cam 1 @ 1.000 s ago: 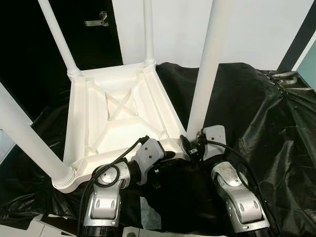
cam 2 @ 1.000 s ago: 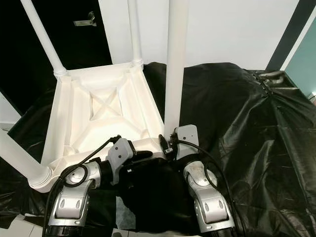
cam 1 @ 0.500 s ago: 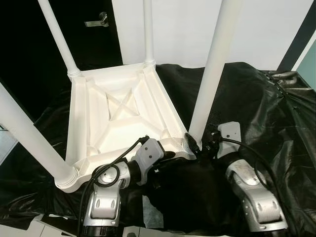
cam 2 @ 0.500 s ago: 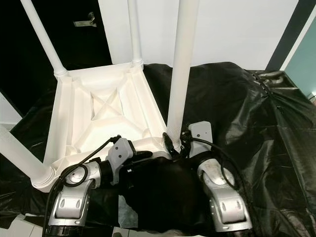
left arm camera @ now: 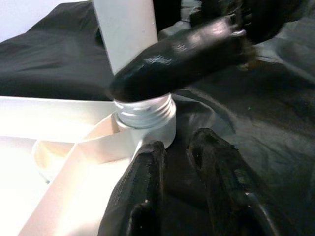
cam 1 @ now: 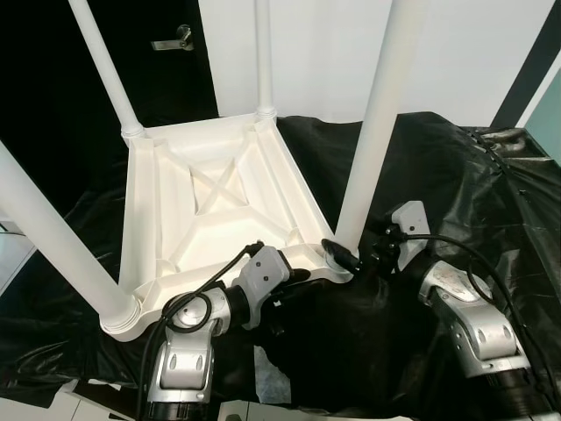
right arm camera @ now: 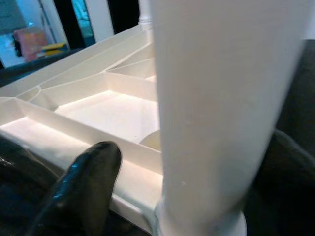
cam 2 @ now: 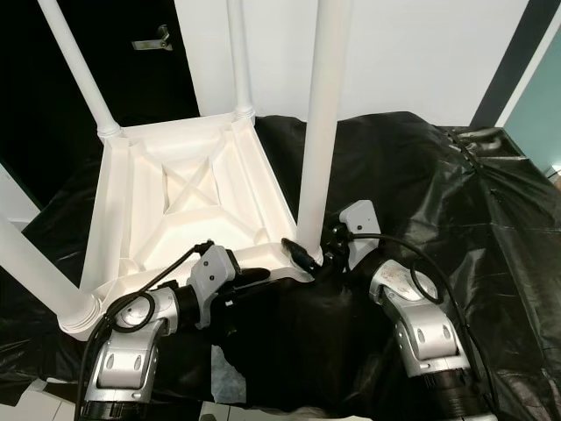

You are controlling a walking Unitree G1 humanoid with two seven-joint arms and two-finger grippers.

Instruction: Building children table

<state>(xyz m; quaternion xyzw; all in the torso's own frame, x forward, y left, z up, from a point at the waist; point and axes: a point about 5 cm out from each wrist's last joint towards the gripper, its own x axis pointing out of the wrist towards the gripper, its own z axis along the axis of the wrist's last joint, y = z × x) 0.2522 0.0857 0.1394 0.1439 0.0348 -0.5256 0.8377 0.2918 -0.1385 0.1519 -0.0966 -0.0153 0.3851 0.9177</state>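
On black sheeting [cam 1: 438, 167], upturned white table [cam 1: 210, 210], right tool [cam 1: 344, 256] fingers apart around leg [cam 1: 372, 132], left tool [left arm camera: 182, 196] open beside.

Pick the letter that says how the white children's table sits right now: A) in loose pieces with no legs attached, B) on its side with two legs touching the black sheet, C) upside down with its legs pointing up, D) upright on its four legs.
C: the white children's table lies with its ribbed underside facing up on the black sheet, and its legs, such as the near right leg, rise from the corners.
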